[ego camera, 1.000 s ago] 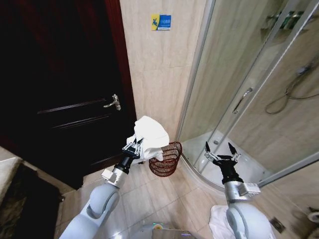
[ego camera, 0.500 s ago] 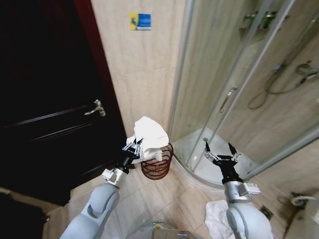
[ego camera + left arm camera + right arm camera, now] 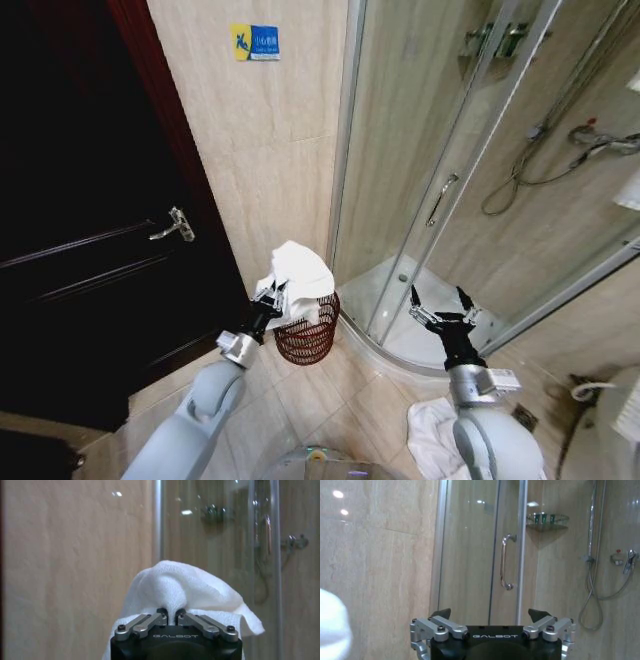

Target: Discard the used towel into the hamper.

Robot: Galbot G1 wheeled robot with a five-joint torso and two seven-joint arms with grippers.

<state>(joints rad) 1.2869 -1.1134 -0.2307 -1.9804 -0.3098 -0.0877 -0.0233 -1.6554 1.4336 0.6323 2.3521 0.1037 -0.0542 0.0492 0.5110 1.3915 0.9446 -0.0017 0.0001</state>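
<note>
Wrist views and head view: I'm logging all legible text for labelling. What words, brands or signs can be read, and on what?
"GALBOT" on the black body of the left gripper, whose jaws are shut on the white towel.
"GALBOT" on the black body of the right gripper, jaws open.
Blue and yellow sign on the tiled wall: has characters, too small to read.

Floor (image 3: 350, 400): beige tile with diagonal joints, as you see it in head view.

On floor:
- Hamper (image 3: 306, 338): round, dark reddish-brown wire bars, upright, close to beige wall, just beside shower tray's curved edge.
- Shower tray (image 3: 405, 325): white, curved front, raised above tile, glass enclosure standing on it.
- White cloth (image 3: 428, 440): crumpled heap on tile near your robot's right side, well apart from hamper.
</note>
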